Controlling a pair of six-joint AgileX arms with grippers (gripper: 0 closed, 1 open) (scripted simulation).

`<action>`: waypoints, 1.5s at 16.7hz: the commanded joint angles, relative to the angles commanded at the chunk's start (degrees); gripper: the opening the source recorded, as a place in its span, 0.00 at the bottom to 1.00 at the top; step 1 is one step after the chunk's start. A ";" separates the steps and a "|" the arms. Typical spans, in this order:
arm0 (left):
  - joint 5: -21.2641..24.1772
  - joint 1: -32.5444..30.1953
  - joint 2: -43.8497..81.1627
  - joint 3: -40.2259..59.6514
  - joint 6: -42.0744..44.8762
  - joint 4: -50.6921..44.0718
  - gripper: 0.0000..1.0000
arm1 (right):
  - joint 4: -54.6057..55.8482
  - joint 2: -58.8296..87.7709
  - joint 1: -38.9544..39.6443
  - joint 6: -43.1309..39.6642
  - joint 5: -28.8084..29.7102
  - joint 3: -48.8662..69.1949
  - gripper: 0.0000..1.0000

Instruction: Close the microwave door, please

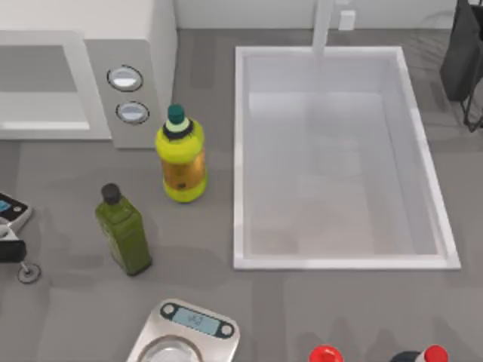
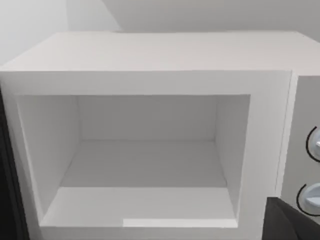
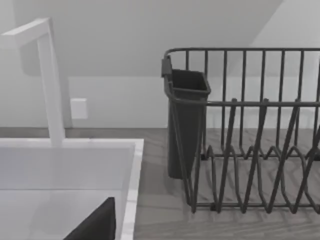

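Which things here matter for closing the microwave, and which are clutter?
Job: microwave, cavity open.

Clutter: yellow bottle, green bottle, kitchen scale, sink, dish rack.

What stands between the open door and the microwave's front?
Nothing visible: the cavity of the large white boxy microwave is bare. The yellow green-capped bottle stands before the dial strip, right of the opening.

Beside the white sink (image 1: 240, 151), a yellow bottle (image 1: 182, 162) wears a teal cap, a dark-green bottle (image 1: 125, 233) a black one. The microwave (image 1: 90, 45) is white, its dial strip (image 1: 128, 94) grey.
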 joint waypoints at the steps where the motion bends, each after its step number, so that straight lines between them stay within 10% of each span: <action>1: 0.74 1.12 1.24 1.18 0.93 -0.88 0.00 | 0.00 0.00 0.00 0.00 0.00 0.00 1.00; 18: 35.25 53.16 71.89 60.40 43.65 -43.15 0.00 | 0.00 0.00 0.00 0.00 0.00 0.00 1.00; 25: 40.81 61.47 82.50 69.34 50.35 -50.15 0.00 | 0.00 0.00 0.00 0.00 0.00 0.00 1.00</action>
